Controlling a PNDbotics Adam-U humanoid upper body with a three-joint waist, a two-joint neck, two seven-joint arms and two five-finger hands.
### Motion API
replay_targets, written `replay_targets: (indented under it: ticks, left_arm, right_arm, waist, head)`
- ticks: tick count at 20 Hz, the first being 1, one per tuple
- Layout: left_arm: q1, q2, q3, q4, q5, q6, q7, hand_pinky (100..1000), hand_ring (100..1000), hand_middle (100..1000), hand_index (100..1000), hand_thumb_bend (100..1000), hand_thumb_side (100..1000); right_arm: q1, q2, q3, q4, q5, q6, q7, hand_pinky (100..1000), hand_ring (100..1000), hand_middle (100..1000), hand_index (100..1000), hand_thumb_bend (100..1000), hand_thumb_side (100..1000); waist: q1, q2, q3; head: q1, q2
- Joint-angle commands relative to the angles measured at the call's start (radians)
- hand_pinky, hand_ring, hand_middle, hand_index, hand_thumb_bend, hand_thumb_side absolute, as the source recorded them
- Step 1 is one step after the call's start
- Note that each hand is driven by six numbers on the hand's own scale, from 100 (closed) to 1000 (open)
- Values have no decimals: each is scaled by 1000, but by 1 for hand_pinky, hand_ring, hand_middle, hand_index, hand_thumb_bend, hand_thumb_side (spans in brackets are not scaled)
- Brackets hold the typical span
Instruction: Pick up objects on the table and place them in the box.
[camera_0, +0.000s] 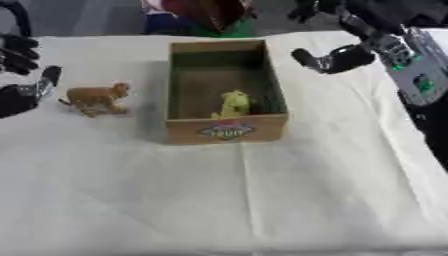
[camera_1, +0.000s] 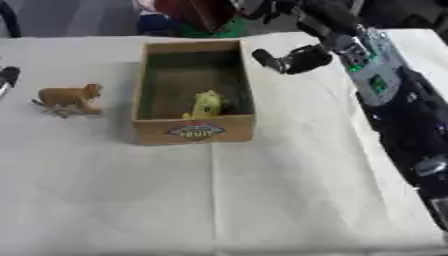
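Cardboard box (camera_0: 226, 127) (rectangular), yellow toy (camera_0: 234, 104) inside

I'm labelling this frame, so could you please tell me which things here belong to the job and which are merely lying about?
Belonging to the job:
- cardboard box
- brown toy animal, standing on the table left of the box
- yellow-green toy, already inside the box

Just there:
- white tablecloth
- red and green things beyond the table's far edge

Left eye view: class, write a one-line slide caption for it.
Yellow toy lies in the cardboard box; brown toy animal stands left, near the left hand.
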Motion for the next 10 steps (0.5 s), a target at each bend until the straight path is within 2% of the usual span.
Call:
replay_targets:
  ticks: [1,5,10]
  left_arm:
    - [-74,66,-32,94,-149,-66,-103,733,726,660,755,330,216]
    - [-161,15,-60,235,-318,-164,-200,739,733,673,760,417,218]
    - [-229,-64,-81,379,-459,-247,-251,733,720,659,763,496,227]
  right_arm:
    - [-3,-43,-11,-49,-41,18,21,673,651,680,802,258,461]
    - [10,-43,-11,-55,-55,25,44,672,651,679,801,245,462]
    - [11,-35,-10,-57,-65,23,58,673,650,677,801,233,460]
  waist:
    - [3,-19,-7]
    - [2,-21,-16]
    - [-2,-23,-24]
  head:
    - [10,5]
    - [13,5]
    - [18,5]
